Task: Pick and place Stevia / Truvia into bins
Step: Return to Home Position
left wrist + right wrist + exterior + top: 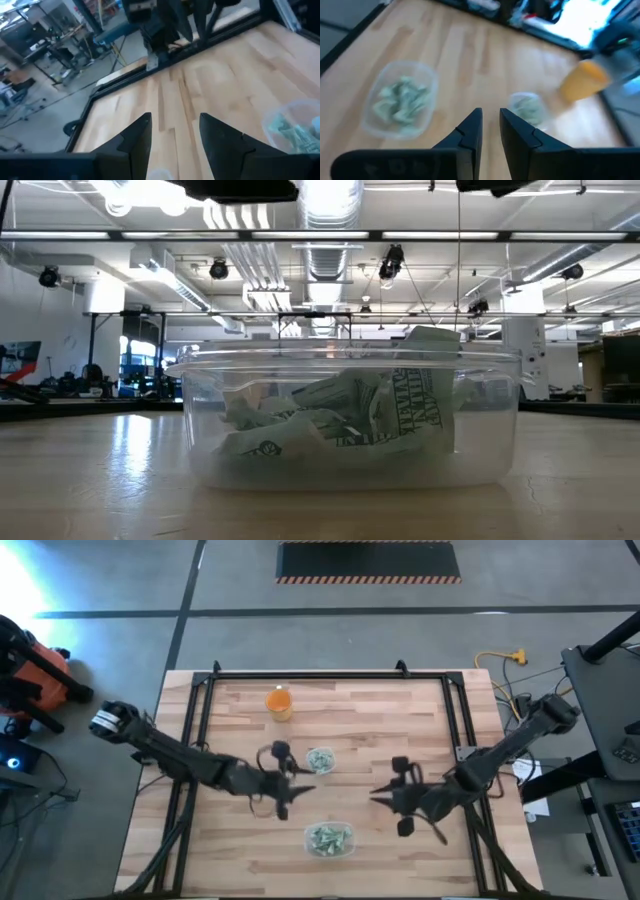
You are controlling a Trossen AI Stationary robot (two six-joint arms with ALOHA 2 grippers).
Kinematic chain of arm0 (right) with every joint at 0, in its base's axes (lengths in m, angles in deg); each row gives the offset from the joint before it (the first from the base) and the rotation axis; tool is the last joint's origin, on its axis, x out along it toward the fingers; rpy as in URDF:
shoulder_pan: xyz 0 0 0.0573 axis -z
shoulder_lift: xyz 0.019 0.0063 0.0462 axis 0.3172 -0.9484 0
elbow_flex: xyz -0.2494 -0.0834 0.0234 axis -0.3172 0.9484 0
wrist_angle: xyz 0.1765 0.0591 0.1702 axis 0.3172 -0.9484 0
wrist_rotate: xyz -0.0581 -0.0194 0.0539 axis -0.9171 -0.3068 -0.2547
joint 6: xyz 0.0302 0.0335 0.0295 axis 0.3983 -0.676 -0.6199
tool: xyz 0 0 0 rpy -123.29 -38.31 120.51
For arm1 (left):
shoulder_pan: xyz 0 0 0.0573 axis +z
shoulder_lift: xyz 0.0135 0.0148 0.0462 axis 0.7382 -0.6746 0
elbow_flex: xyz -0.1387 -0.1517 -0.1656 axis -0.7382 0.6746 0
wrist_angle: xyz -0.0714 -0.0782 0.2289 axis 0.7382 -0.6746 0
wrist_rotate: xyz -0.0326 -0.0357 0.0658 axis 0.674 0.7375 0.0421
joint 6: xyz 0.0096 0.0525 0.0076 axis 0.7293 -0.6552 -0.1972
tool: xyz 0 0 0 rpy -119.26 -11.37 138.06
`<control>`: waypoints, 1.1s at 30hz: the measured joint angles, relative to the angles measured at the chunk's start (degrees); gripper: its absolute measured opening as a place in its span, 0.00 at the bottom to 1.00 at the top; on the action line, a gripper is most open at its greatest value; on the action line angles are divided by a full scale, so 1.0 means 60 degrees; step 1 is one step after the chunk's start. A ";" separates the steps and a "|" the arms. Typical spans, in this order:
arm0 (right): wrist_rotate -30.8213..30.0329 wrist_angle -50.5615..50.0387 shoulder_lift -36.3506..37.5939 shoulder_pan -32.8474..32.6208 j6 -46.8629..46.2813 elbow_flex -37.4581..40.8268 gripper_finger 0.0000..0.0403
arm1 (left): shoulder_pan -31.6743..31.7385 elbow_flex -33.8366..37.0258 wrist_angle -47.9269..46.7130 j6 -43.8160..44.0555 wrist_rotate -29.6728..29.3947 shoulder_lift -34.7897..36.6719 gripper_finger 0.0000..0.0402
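Pale green-and-white Stevia sachets fill two clear bins. The small round cup stands mid-table, and the larger tub stands nearer the front edge. The low view looks straight at the tub, with crumpled sachets resting inside it. My left gripper hovers left of both bins, open and empty. The tub shows beside it. My right gripper hovers right of the bins. Its fingers stand a narrow gap apart with nothing between them. It faces the tub and cup.
An orange cup stands near the far edge, also seen in the right wrist view. A black frame runs around the wooden table top. Bare wood lies between the grippers and the bins.
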 joint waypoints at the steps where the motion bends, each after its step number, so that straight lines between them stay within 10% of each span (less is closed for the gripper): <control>1: -0.0246 0.0024 0.0207 -0.0010 0.0124 0.0055 0.14 | 0.0176 0.0278 0.0303 -0.0026 0.0230 0.0189 0.37; 14: -0.0992 0.2952 0.3048 0.0000 0.1415 0.2809 0.14 | 0.1425 0.4161 0.4744 0.0249 0.1879 0.2778 0.37; 28: -0.0979 0.5117 0.6990 0.0007 0.2268 0.5556 0.14 | 0.1769 0.5923 0.4615 0.0158 0.2007 0.6174 0.37; 33: -0.0983 0.5397 0.7608 0.0007 0.2896 0.5889 0.14 | 0.3010 0.5932 0.3857 0.0176 0.3605 0.6780 0.37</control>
